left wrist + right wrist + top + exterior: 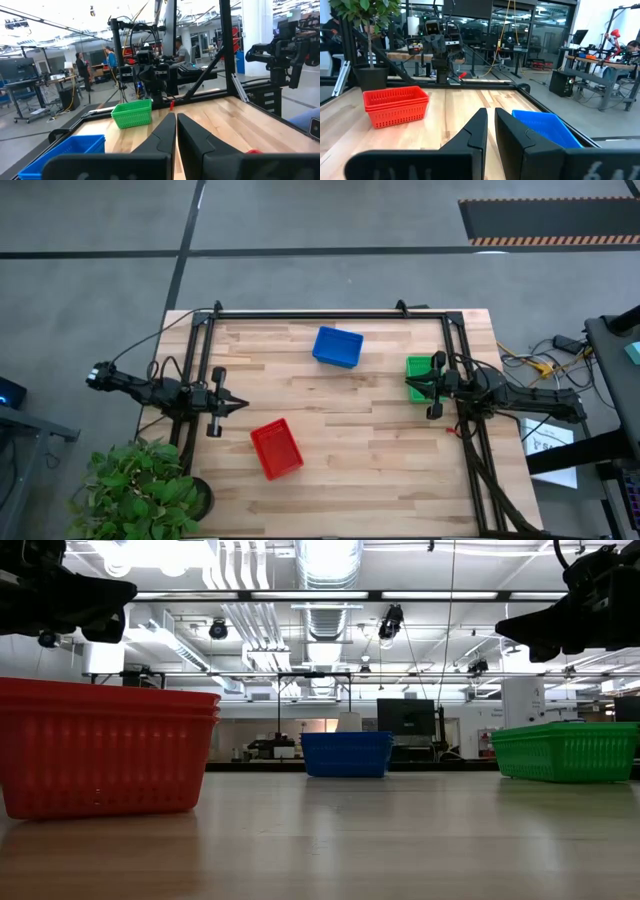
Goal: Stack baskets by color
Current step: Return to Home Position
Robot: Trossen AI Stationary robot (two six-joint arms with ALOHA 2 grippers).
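- On the desk (350, 490), you are looking at three colour groups sitting well apart from one another.
- The red baskets (276, 448) are sitting nested toward the desk's left near corner, turned at a slant to the edges. Their layered rims are showing in the low view.
- The blue baskets (337, 346) are resting near the middle of the far edge. You cannot tell how many are nested there.
- The green baskets (420, 377) are sitting close to the right edge.
- Your left hand (243, 406) is hovering above the desk by the left edge, clear of the red baskets, with its fingers (166, 134) pressing together on nothing.
- Your right hand (407, 383) is hanging raised over the inner side of the green baskets without touching them, with its fingers (478, 131) likewise closed and gripping nothing.
- A potted plant (135, 495) is standing off the left near corner.
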